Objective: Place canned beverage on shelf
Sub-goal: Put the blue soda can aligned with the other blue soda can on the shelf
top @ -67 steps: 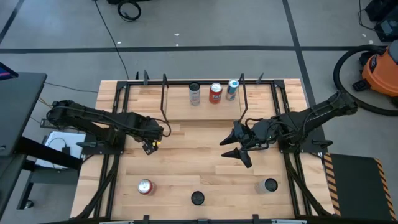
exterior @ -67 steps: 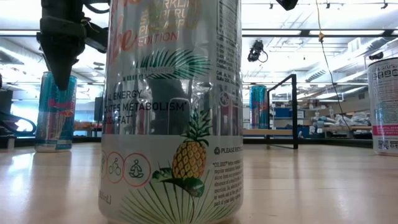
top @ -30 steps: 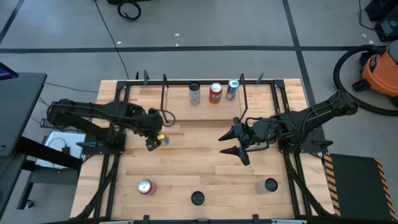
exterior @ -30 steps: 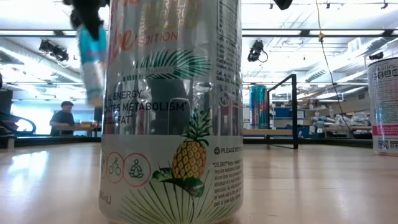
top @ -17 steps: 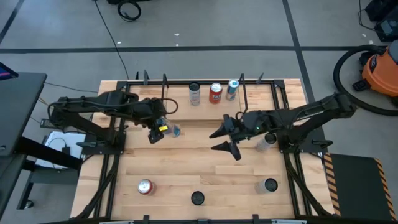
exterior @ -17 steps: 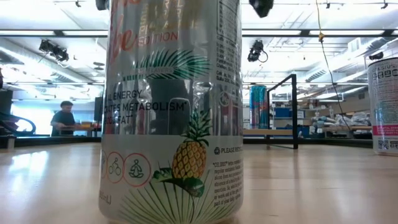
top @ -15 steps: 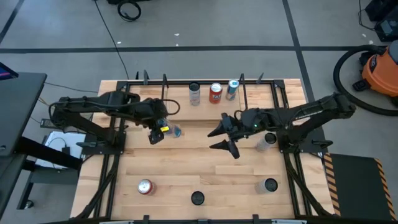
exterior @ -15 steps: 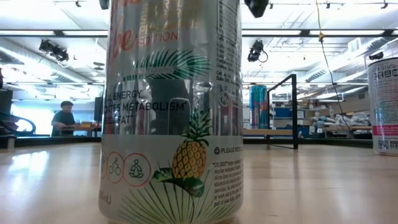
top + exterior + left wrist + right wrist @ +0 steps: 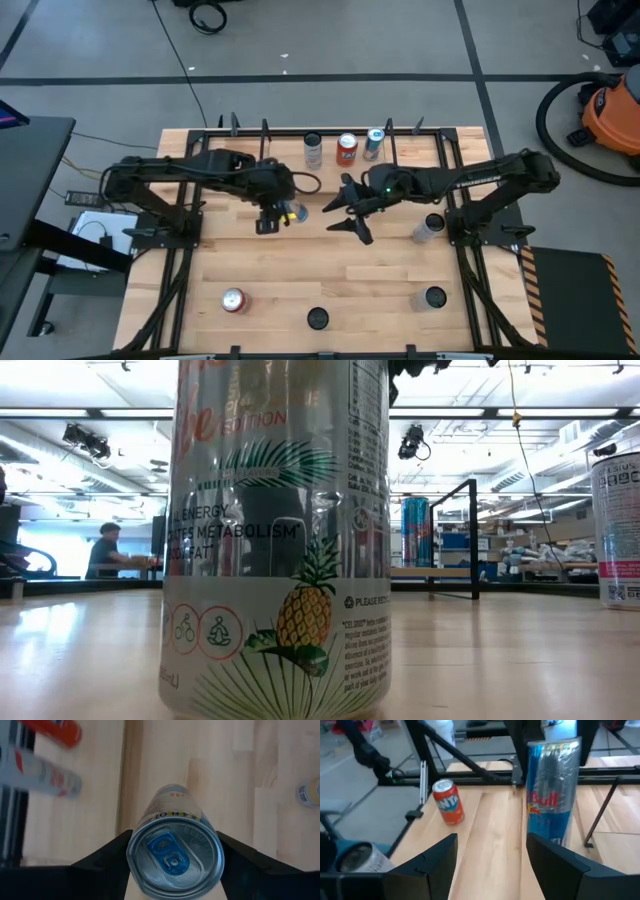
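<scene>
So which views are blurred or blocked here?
Left wrist view: the held can is sharp, while the cans near the frame edge are smeared. Low view: one pineapple-print can fills the foreground and hides much of the table. High view: even and sharp.

low view: pineapple can (image 9: 275,540) top cut off | left wrist: two cans (image 9: 40,755) blurred, labels unreadable

Both arms are dark, near-black, built of slim jointed links running from bases at the table's (image 9: 300,275) side edges. The left gripper (image 9: 272,218) holds a can with a small yellow marking, and a thin black cable loops beside its wrist. The right gripper (image 9: 345,215) ends in two pointed black fingers (image 9: 427,865), matte and wedge-shaped.
</scene>
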Robot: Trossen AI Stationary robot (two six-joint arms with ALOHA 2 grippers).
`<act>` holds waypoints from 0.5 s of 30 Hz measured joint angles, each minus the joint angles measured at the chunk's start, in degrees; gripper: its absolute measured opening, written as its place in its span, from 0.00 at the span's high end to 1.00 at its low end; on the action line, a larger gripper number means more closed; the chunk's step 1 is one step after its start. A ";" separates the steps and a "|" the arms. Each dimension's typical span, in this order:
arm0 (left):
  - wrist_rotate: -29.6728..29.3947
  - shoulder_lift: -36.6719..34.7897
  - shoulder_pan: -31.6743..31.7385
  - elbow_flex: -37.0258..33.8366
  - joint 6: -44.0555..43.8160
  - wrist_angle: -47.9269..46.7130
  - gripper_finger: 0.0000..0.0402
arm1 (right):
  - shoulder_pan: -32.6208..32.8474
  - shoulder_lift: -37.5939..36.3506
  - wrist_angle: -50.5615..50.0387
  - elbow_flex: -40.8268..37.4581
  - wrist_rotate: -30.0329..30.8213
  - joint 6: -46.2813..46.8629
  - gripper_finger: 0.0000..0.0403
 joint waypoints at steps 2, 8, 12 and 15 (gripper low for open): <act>0.01 0.90 0.00 1.55 2.70 0.50 0.40 | -0.40 0.83 0.28 0.00 -0.38 -1.55 0.39; -0.10 3.04 -0.07 4.94 10.85 1.86 0.40 | -1.57 2.49 0.76 -0.03 -0.33 -4.62 0.39; 0.01 3.10 -0.07 5.08 15.53 1.88 0.40 | -2.15 2.68 1.79 -0.02 1.00 -5.31 0.39; -0.01 3.10 -0.09 5.08 18.52 2.04 0.40 | -2.60 3.08 2.70 -0.01 0.98 -6.59 0.39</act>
